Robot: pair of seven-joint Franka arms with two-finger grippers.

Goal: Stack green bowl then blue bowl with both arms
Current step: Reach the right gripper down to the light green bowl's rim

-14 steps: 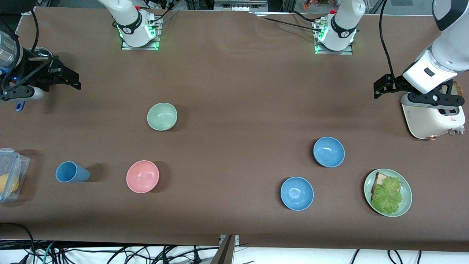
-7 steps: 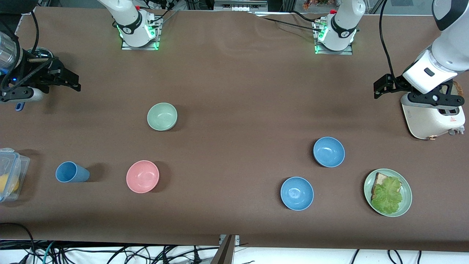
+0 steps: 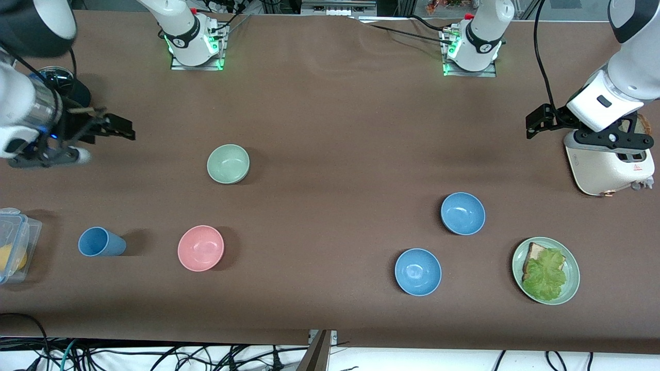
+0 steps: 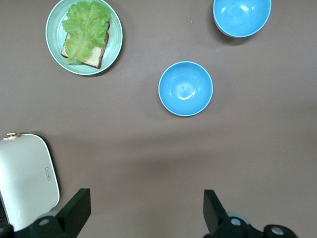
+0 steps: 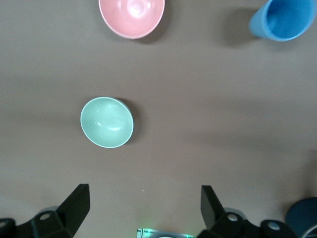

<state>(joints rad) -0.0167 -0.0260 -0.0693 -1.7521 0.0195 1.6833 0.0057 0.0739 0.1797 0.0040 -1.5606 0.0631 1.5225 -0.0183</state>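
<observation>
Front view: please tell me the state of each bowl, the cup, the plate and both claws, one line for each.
Green bowl: upright, empty, alone.
Steel-blue bowl: upright, empty, unstacked.
Brighter blue bowl: upright, empty.
Pink bowl: upright, empty.
Blue cup: standing upright.
Green plate: holds bread and lettuce.
Left claw: open, empty, beside the toaster.
Right claw: open, empty.

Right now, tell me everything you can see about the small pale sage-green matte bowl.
The small pale sage-green matte bowl is round, smooth and matte, possibly ceramic or plastic. It sits upright and empty on the brown table, toward the right arm's end. Nothing touches it. The pink bowl lies nearer the front camera. In the right wrist view it shows ahead of the open right gripper, which is up in the air and clear of it.
</observation>
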